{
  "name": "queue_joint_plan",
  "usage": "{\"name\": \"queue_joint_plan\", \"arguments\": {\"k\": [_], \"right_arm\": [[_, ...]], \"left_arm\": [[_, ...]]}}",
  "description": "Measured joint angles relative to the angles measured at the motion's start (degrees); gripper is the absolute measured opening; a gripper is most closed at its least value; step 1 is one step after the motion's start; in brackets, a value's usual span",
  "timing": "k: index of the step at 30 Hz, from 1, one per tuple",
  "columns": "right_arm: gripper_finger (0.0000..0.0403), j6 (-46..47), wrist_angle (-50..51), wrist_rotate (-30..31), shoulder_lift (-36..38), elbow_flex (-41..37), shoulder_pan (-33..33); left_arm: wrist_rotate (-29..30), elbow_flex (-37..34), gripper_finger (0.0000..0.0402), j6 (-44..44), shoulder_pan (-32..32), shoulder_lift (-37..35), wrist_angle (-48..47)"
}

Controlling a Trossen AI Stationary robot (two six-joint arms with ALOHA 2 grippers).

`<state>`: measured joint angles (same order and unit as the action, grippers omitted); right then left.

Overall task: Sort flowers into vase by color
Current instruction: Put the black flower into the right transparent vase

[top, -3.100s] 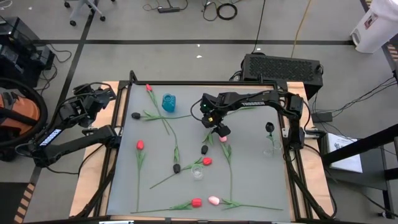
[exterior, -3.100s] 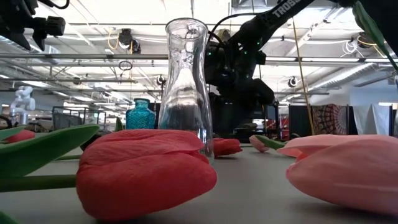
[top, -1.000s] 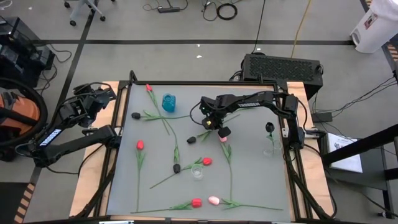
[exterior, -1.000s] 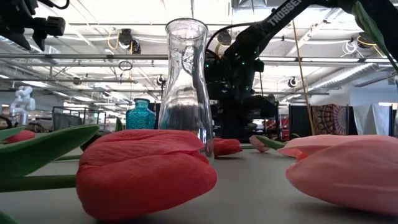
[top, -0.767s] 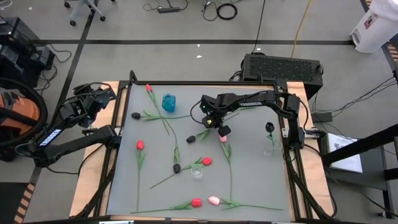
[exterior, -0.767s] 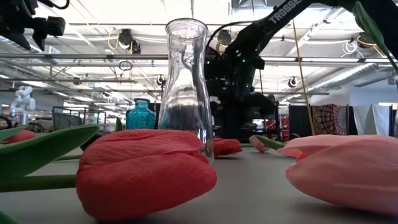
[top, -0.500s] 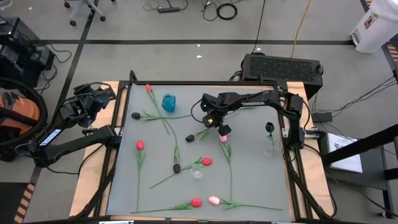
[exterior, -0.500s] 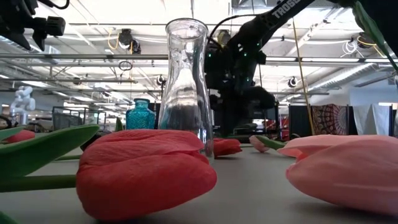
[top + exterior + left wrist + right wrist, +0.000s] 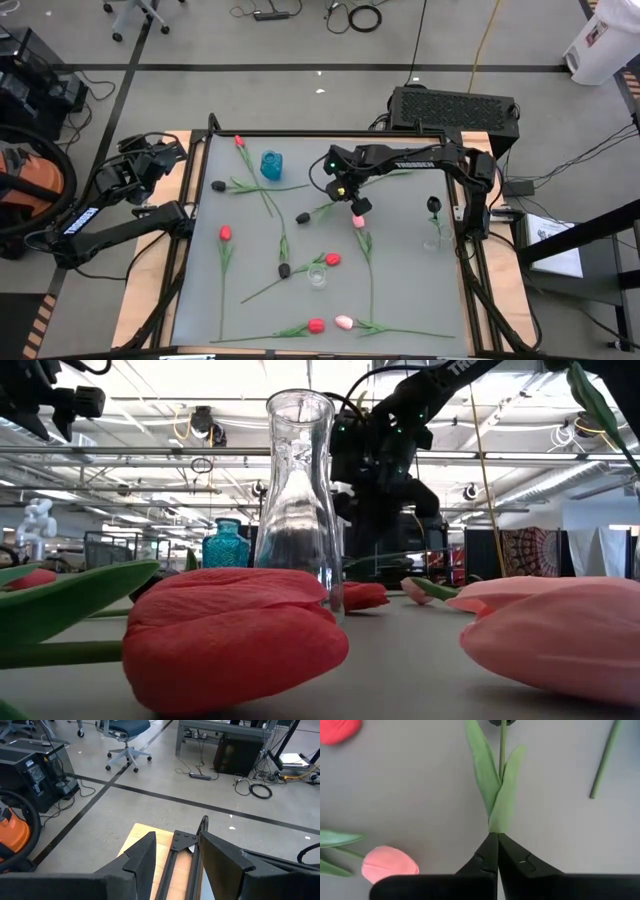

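Note:
My right gripper (image 9: pixel 347 200) hangs over the table's middle, shut on a black-headed tulip (image 9: pixel 302 217) whose stem runs from the fingers toward the left. A pink tulip (image 9: pixel 357 220) lies just near of the gripper, flat on the table. A small blue vase (image 9: pixel 271 165) stands at the far left, a clear vase (image 9: pixel 318 277) in the middle, and another clear vase (image 9: pixel 435 232) with a black flower at the right. My left gripper (image 9: pixel 175 865) waits open beyond the table's far left corner. My right gripper pinches the black tulip's stem where its two leaves join (image 9: pixel 496 826), between the tips of its two fingers (image 9: pixel 487 851). The fingers slant steeply down and lie along the stem. The head end (image 9: pixel 501 722) points away from the fingers; whether it rests on the table I cannot tell.
Red tulips (image 9: pixel 225 233) (image 9: pixel 332 259) (image 9: pixel 316 325), a pink one (image 9: pixel 343 322) and black ones (image 9: pixel 218 186) (image 9: pixel 284 270) lie scattered over the grey table (image 9: pixel 400 290), their long stems crossing. The strip between the middle vase and the right vase holds only one stem.
My right gripper has risen and drawn slightly toward the far edge, now shut on the black tulip. The tulip has gone with it, its black head shifting toward the far left.

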<state>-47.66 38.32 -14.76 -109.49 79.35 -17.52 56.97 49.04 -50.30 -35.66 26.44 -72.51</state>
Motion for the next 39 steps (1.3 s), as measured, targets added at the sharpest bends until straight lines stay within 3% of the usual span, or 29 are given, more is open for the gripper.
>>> {"name": "queue_joint_plan", "arguments": {"k": [39], "right_arm": [[0.0, 0.48, 0.75, -0.09, 0.0, 0.0, -0.11]], "left_arm": [[0.0, 0.0, 0.0157, 0.0, 0.02, 0.02, 0.0]]}}
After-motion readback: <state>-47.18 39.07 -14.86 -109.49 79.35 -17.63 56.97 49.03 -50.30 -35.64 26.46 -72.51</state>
